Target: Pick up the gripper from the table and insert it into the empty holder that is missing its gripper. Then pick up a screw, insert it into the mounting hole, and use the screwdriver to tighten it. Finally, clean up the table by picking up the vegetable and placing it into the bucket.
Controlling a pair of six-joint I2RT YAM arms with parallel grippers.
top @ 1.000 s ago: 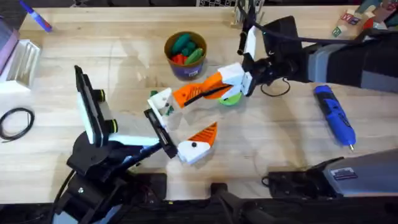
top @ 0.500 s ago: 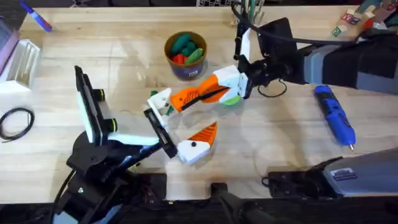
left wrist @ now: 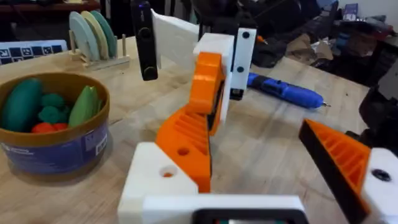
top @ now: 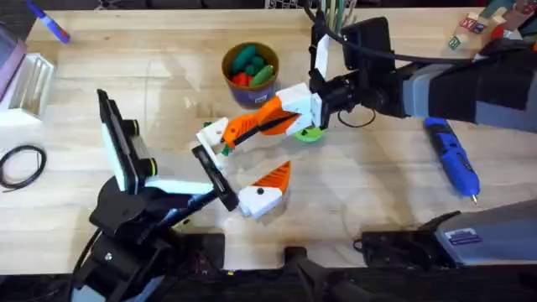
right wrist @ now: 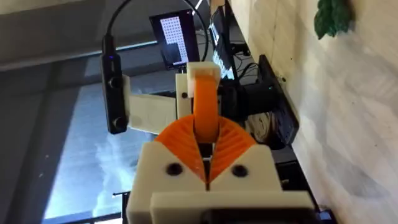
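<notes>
The right gripper is clenched on the orange gripper at mid-tabletop; the left gripper is released; the bucket stands just beyond.

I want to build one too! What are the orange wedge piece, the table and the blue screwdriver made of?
The orange wedge piece looks like matte plastic, maybe 3D-printed, judging by its flat colour and moulded ribs. The table looks like pale wood: grain lines and plank seams show. The blue screwdriver seems to be glossy plastic with a thin shiny tip, probably metal.
</notes>
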